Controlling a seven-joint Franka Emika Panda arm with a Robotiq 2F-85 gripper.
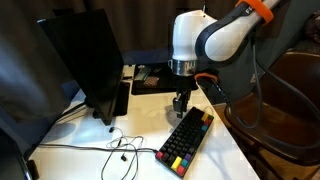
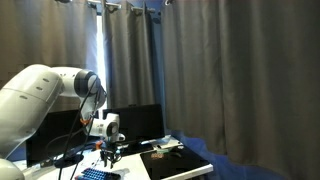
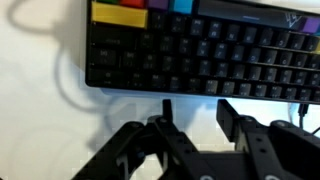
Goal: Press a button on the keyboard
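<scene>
The keyboard point(image 1: 186, 138) is compact, with black keys and a row of red, yellow, green and blue keys along one edge. It lies on the white table point(image 1: 140, 132). In the wrist view the keyboard point(image 3: 200, 50) fills the top, with yellow, red, purple and blue keys at its upper edge. My gripper point(image 1: 180, 106) hangs just beside the keyboard's far end, above the table. In the wrist view the fingers point(image 3: 195, 112) stand apart with bare white table between them, holding nothing. The keyboard point(image 2: 97, 174) shows only partly at the bottom of an exterior view, below the gripper point(image 2: 110, 157).
A large black monitor point(image 1: 85, 60) stands on the table beside the gripper. A thin cable and earphones point(image 1: 120, 147) lie on the table near the front. A black mat with small objects point(image 1: 150, 78) lies behind the gripper. Dark curtains point(image 2: 220, 70) hang behind.
</scene>
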